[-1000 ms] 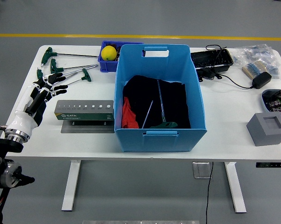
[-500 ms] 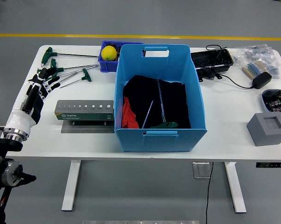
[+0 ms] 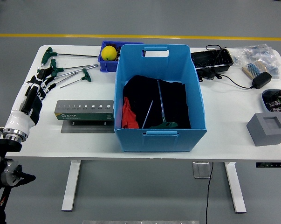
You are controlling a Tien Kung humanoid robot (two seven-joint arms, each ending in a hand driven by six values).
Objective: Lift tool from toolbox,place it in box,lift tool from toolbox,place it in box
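Left robot hand with black-and-white segmented fingers, white forearm shell, silver wrist ring, black jointed arm

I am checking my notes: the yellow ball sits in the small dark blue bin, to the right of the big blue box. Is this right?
Not quite. In the head view the yellow ball does sit in the small dark blue bin, but that bin is left of the big blue box, not right.

Green-handled tools beside blue box

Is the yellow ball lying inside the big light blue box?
No, the yellow ball sits in the small dark blue bin behind the light blue box, which holds dark cloth and tools.
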